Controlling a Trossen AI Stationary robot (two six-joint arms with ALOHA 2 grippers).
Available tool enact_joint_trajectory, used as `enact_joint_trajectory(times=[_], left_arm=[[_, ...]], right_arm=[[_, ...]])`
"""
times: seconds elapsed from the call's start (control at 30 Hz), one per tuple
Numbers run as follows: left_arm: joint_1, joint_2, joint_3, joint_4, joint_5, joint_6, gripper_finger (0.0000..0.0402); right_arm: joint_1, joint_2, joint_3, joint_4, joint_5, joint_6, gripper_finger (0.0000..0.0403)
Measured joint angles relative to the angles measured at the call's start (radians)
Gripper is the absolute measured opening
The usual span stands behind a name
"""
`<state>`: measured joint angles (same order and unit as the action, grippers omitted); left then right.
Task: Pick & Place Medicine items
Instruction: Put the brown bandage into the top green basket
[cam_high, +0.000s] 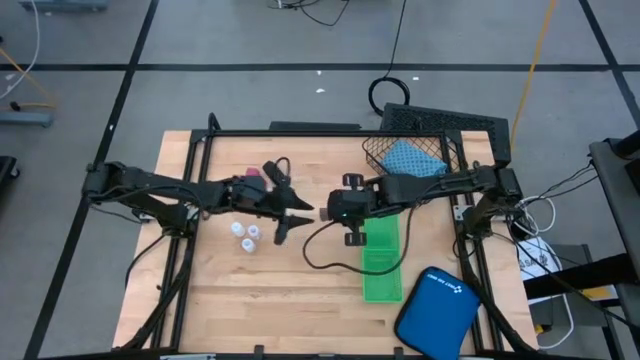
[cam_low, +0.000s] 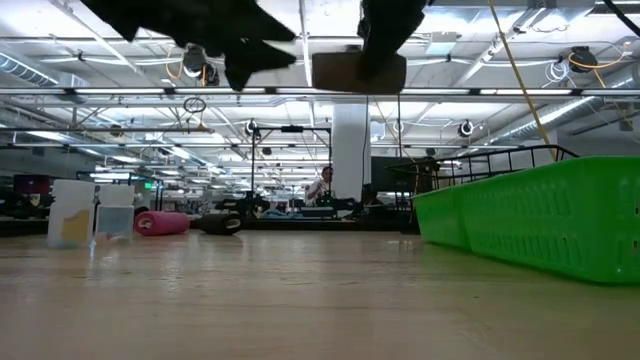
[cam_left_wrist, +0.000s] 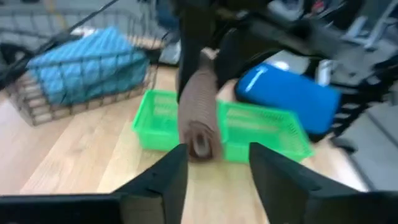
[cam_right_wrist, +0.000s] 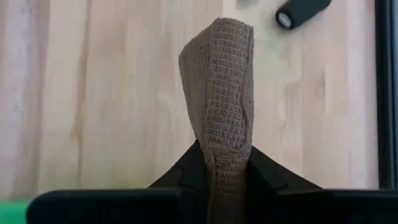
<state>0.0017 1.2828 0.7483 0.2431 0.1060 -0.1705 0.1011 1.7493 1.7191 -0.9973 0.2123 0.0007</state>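
A brown roll (cam_left_wrist: 199, 112) hangs in the air above the table's middle, and my right gripper (cam_right_wrist: 227, 163) is shut on it. My left gripper (cam_left_wrist: 216, 152) is open, and the roll's free end (cam_left_wrist: 200, 144) lies just in front of its spread fingertips. In the high view the left gripper (cam_high: 298, 214) and the right gripper (cam_high: 325, 212) face each other. A pink roll (cam_high: 253, 175) and a black roll (cam_right_wrist: 301, 12) lie on the table. Three white bottles (cam_high: 246, 235) stand near the left arm. A teal pouch (cam_high: 413, 160) lies in a wire basket. My right gripper pinches one end of the brown roll (cam_right_wrist: 225, 152) between its two fingers, and the roll narrows there. The fingers slant down from the table's right side and lie along the roll. The roll sticks out past them toward the left gripper, lifted clear of the table. My left gripper: I cannot tell whether one fingertip (cam_left_wrist: 177, 163) touches the roll's free end.
A long green tray (cam_high: 380, 262) lies right of centre, under my right arm. A smooth blue case (cam_high: 435, 310) sits at the near right corner. The wire basket (cam_high: 445, 148) stands at the far right. Bare wood lies near the front edge.
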Motion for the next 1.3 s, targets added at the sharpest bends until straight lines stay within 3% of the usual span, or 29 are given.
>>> enact_joint_trajectory(times=[0.13,0.23,0.43,0.63,0.77,1.0,1.3], left_arm=[[0.003,-0.122,0.003,-0.022,0.015,0.034,0.0226],[0.003,-0.199,0.001,-0.070,-0.041,0.058,0.0241],[0.003,-0.250,0.002,-0.134,-0.223,0.015,0.0247],[0.004,-0.230,0.002,-0.131,-0.405,-0.016,0.0248],[0.004,-0.217,0.000,-0.132,-0.441,-0.016,0.0248],[0.003,-0.190,0.002,-0.142,-0.441,-0.016,0.0248],[0.003,-0.182,0.000,-0.166,-0.441,-0.017,0.0248]], right_arm=[[0.013,-0.036,-0.029,-0.026,0.031,0.064,0.0050],[0.027,-0.083,-0.072,-0.032,0.067,0.181,0.0049],[0.099,-0.179,-0.247,-0.051,0.261,0.697,0.0049],[0.181,-0.208,-0.442,-0.048,0.306,1.149,0.0057],[0.215,-0.209,-0.548,-0.009,0.278,1.343,0.0048],[0.236,-0.209,-0.628,0.000,0.264,1.548,0.0047],[0.230,-0.209,-0.665,0.049,0.285,1.610,0.0078]])
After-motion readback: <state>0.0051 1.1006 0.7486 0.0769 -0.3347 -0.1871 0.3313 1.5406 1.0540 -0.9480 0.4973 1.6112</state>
